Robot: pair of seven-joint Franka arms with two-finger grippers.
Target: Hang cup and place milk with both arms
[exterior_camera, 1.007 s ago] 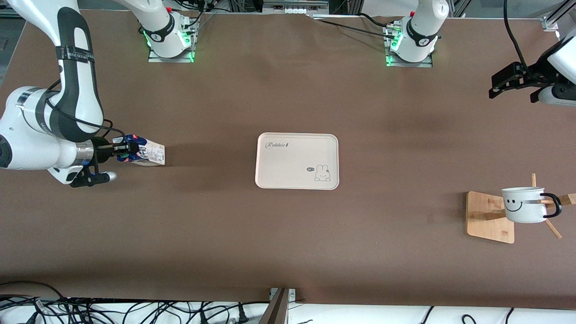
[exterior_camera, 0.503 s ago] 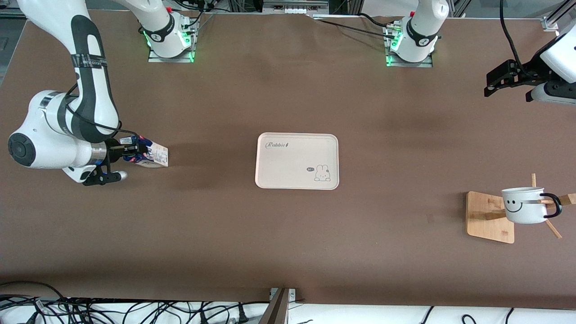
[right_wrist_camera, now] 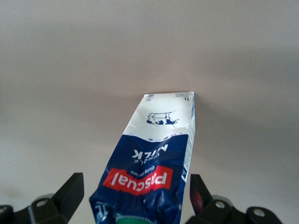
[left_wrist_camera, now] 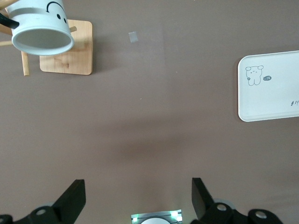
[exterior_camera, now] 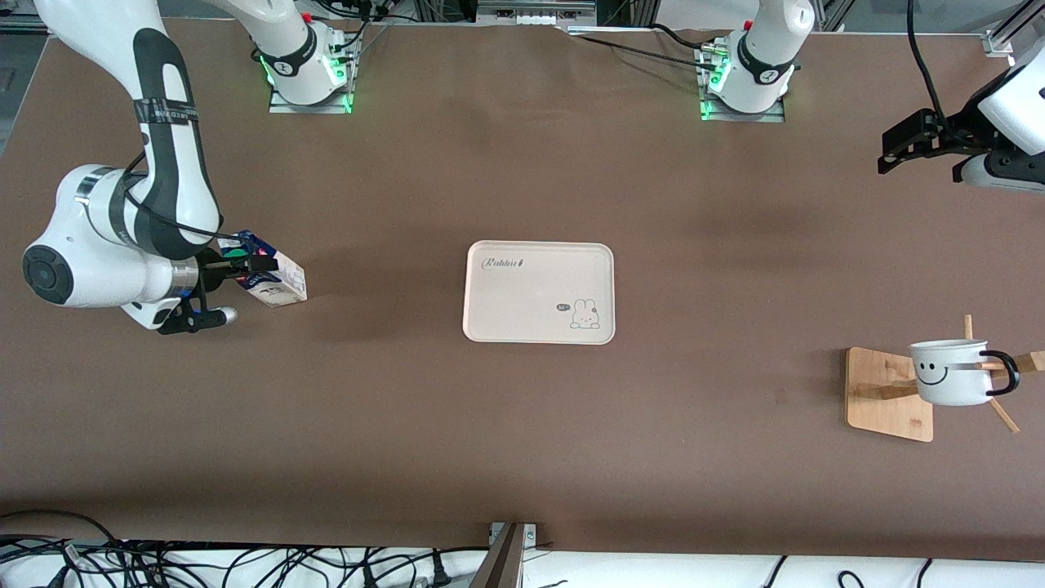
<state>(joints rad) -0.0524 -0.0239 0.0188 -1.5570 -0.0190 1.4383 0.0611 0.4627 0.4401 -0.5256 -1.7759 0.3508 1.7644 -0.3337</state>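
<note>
Two claws: one busy, one idle.
Right claw (exterior_camera: 245, 269): open around the milk (exterior_camera: 273, 279), tilted, at the right arm's end of the bench (exterior_camera: 522, 425).
Left claw (left_wrist_camera: 138, 198): fingers spread, holding nothing, waiting above the left arm's end.
Cup (exterior_camera: 947, 372): hanging on the wooden rack (exterior_camera: 890, 394).
Tray (exterior_camera: 539, 291): mid-bench, bare.

On my screen both arms were glossy white with rounded joints. The right arm (exterior_camera: 122, 204) carried a broad black stripe down its link, a black band with pale lettering I could not read, a silver ring at the wrist and a black cable looping alongside. Each base (exterior_camera: 309, 69) glowed green at its foot. The left gripper (exterior_camera: 918, 145) was matte black and blocky, trailing a black cable.
</note>
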